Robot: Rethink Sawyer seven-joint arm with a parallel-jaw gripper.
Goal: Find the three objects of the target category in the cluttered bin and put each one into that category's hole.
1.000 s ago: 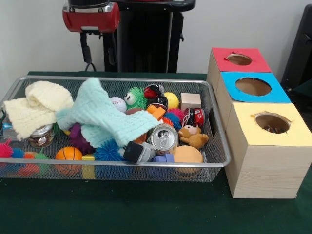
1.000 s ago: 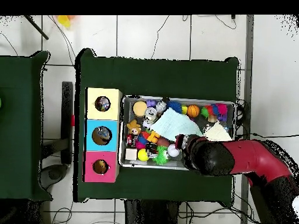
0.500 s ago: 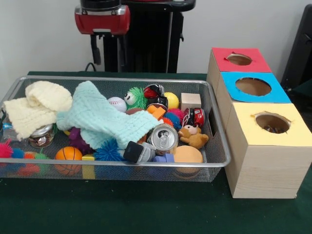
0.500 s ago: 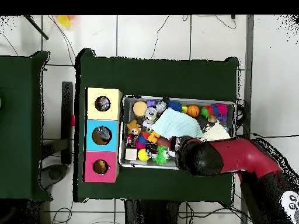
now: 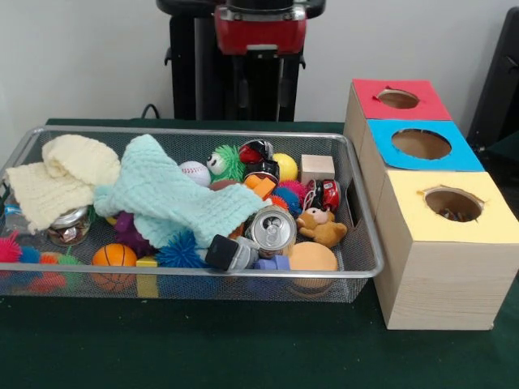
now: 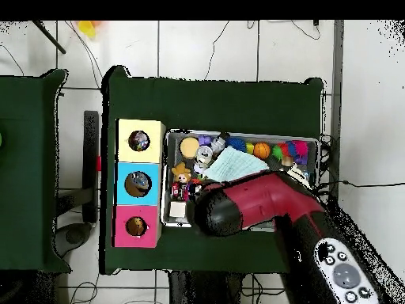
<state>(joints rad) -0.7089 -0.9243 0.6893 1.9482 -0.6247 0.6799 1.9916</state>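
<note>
Wire mesh forms the bin (image 5: 357,267), which is set on a dark green surface (image 5: 203,340) and seen from the front. At its left end a cream knitted cloth (image 5: 61,174) is draped over a glass jar (image 5: 69,227), with a small orange basketball (image 5: 113,256) in front of them. A pale teal knitted cloth (image 5: 166,198) is spread across the middle, partly covering a purple spiky ball (image 5: 130,231) and a blue spiky ball (image 5: 180,251). Behind it a baseball (image 5: 196,172) and a green fuzzy toy with eyes (image 5: 225,162) are seen. Further right, a drink can (image 5: 272,229) lies on its side with its top facing the camera; no brand or writing can be read on it. A yellow ball (image 5: 285,166), a wooden cube (image 5: 317,168) and a small teddy bear (image 5: 322,228) are found toward the right end.

Beside the bin, three wooden boxes stand in a row, each with a round hole: a red-topped box (image 5: 397,99), a blue-topped box (image 5: 422,144) and a yellow-topped box (image 5: 450,207).

The red arm head (image 5: 259,32) is held above the bin's far rim. Whether the jaws are spread or pressed together cannot be told.
</note>
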